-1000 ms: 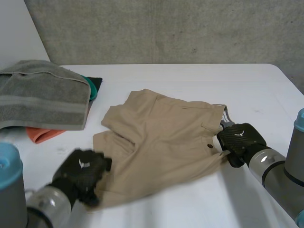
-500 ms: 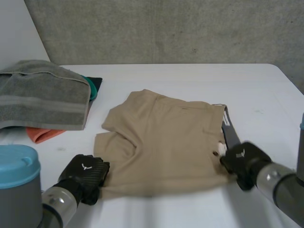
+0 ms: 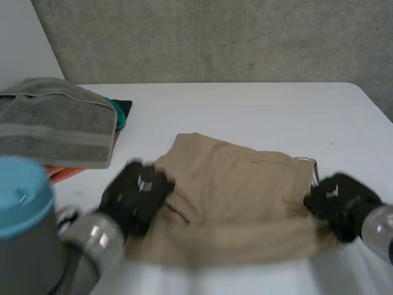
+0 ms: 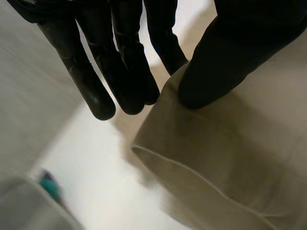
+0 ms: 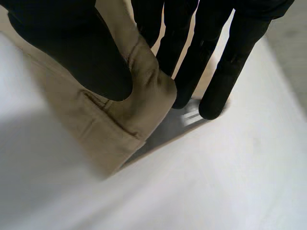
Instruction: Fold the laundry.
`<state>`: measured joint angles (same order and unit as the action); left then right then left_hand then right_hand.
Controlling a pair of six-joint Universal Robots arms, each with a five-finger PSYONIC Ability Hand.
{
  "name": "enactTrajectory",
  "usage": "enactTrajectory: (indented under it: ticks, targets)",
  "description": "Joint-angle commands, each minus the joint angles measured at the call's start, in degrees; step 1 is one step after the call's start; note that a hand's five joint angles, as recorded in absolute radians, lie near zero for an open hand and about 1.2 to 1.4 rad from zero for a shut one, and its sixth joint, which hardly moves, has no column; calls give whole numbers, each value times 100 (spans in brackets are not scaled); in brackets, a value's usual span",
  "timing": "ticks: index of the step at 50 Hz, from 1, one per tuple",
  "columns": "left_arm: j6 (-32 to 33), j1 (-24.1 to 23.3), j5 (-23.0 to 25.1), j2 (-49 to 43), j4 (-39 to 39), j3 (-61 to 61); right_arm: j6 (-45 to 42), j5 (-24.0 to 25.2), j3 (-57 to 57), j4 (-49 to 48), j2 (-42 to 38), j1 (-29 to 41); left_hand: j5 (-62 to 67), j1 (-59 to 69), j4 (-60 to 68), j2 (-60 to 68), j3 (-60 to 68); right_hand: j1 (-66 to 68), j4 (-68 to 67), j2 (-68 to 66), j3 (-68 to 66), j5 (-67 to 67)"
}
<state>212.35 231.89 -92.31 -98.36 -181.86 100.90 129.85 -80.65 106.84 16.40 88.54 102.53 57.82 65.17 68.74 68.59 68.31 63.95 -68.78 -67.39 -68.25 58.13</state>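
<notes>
Tan shorts (image 3: 245,184) lie in the middle of the white table (image 3: 245,104), their near edge raised off it. My left hand (image 3: 136,193) is at the shorts' left end, on a leg hem. In the left wrist view the thumb (image 4: 230,57) presses the hem fold (image 4: 216,158) against the fingers (image 4: 120,62). My right hand (image 3: 338,200) is at the right end by the waistband. In the right wrist view its thumb (image 5: 81,52) and fingers (image 5: 211,48) pinch the tan edge (image 5: 139,86).
A folded grey towel (image 3: 55,120) tops a pile at the table's left, with an orange cloth (image 3: 61,173) under it and a teal and dark item (image 3: 120,114) beside it. A concrete wall stands behind the table.
My left hand has shut on the leg hem. Both hands have lifted the near edge; the shorts have slid somewhat toward me and to the right.
</notes>
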Motion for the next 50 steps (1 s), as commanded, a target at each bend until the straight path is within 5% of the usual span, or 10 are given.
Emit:
enactTrajectory:
  ticks: [1, 12, 20, 21, 22, 23, 25, 38, 45, 50]
  targets:
    - [1044, 286, 3, -1709, -1727, -1561, 707, -100, -628, -1356, -801, 65, 1218, 1483, 1126, 1141, 1169, 1605, -1122, -1261, -1175, 1187]
    - [1397, 498, -23, -4601, -1993, -4655, 866, -1031, -2149, -2808, -2911, 205, 1218, 1483, 1126, 1141, 1169, 1605, -1122, -1261, -1175, 1187]
    - [1380, 515, 29, -5615, -2064, -5967, 875, -1269, -3275, -3169, -4037, 364, 1218, 1483, 1126, 1141, 1169, 1605, -1122, -1261, -1175, 1187]
    - [1371, 507, 21, -5659, -2090, -6038, 884, -1269, -3345, -3204, -4098, 364, 1218, 1483, 1126, 1141, 1169, 1128, -645, -784, -698, 710]
    - [1336, 480, 21, -5703, -2203, -6091, 884, -1278, -3459, -3257, -4212, 372, 1037, 1302, 945, 960, 988, -2824, 3306, 3167, 3254, -3241]
    - [1336, 471, 12, -5712, -2265, -6091, 884, -1287, -3495, -3266, -4248, 381, -1163, -898, -1255, -1240, -1212, -4995, 5477, 5339, 5425, -5412]
    - [1336, 445, -32, -5704, -2423, -6057, 910, -1287, -3512, -3292, -4257, 425, -5782, -5517, -5874, -5859, -5831, -5395, 5878, 5739, 5825, -5813]
    - [686, 410, -428, -3718, -2916, -3913, 1657, -858, -2108, -2118, -2334, 31, -5782, -5517, -5874, -5859, -5831, -5323, 5806, 5667, 5753, -5741]
    - [132, 392, -393, -2698, -2916, -2498, 1974, -198, -1413, -1263, -2086, -304, -5782, -5517, -5874, -5859, -5831, -4630, 5113, 4974, 5060, -5048]
    - [-106, 375, -384, -2522, -2916, -1987, 2000, 101, -938, -1603, -2095, -576, -5782, -5517, -5874, -5859, -5831, -4412, 4894, 4755, 4842, -4829]
